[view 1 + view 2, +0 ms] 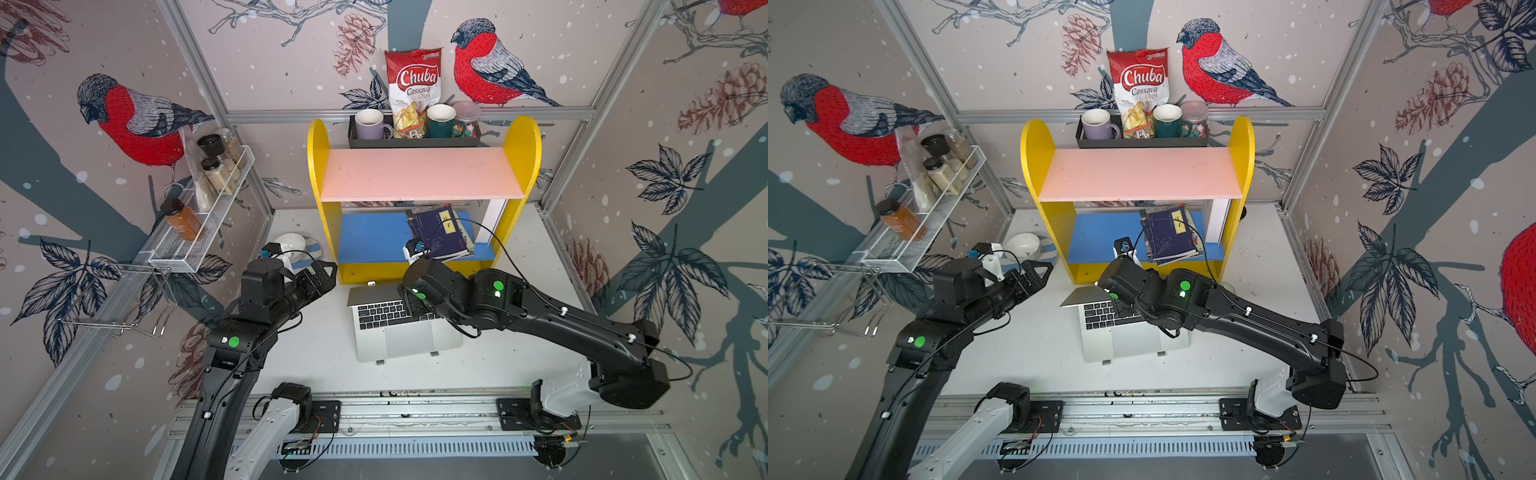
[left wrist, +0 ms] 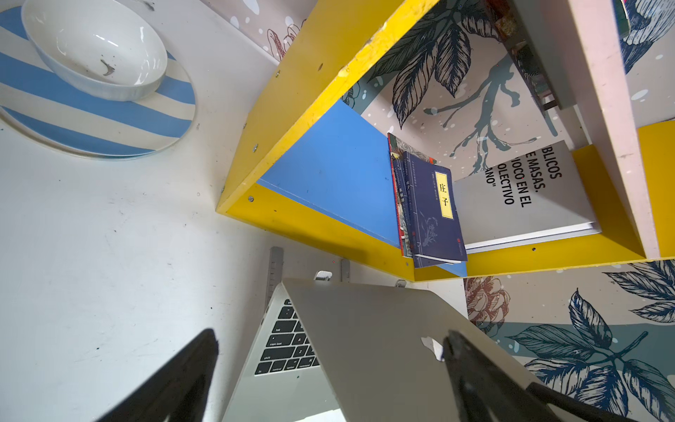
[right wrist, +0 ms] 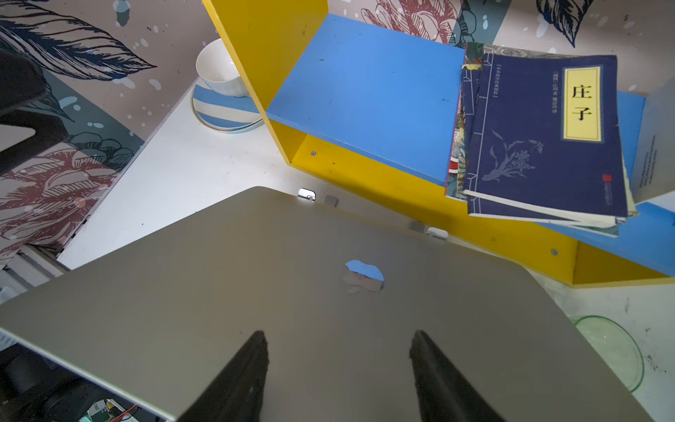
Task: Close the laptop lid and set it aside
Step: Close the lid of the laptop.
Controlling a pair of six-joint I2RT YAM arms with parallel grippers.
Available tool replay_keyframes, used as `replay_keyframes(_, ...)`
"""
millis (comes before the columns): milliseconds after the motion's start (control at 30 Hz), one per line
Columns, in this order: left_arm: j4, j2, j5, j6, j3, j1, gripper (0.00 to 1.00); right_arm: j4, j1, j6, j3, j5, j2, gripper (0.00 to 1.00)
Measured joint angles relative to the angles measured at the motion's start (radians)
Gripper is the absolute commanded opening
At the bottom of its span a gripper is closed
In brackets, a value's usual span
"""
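Note:
The silver-grey laptop (image 1: 409,340) (image 1: 1133,338) sits mid-table in front of the yellow shelf. Its lid (image 1: 374,296) (image 2: 365,347) (image 3: 292,292) leans about halfway down over the black keyboard (image 2: 288,347), apple logo facing up. My right gripper (image 3: 339,333) hovers at the lid's outer face, open, with nothing between its fingers; I cannot tell whether the tips touch. In both top views the right wrist hides its fingers. My left gripper (image 1: 318,276) (image 1: 1038,272) (image 2: 330,334) hangs wide open at the laptop's left, above the table, holding nothing.
The yellow shelf (image 1: 324,232) stands right behind the laptop, with dark blue books (image 1: 442,235) on its blue board. A white bowl on a striped plate (image 2: 109,120) sits at the back left. A green glass dish (image 3: 613,358) lies to the laptop's right. Metal stand feet (image 1: 434,354) show under the laptop.

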Motion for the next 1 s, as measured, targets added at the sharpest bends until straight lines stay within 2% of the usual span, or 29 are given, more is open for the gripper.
replay_keyframes(767,0.022,-0.015,0.000,-0.007,-0.056,0.000,0.95,0.027,0.043,0.055,-0.122,0.006,-0.027,0.79)
replay_keyframes(1000,0.035,-0.017,0.000,-0.008,-0.068,0.000,0.95,0.029,0.056,0.072,-0.144,0.006,-0.027,0.81)
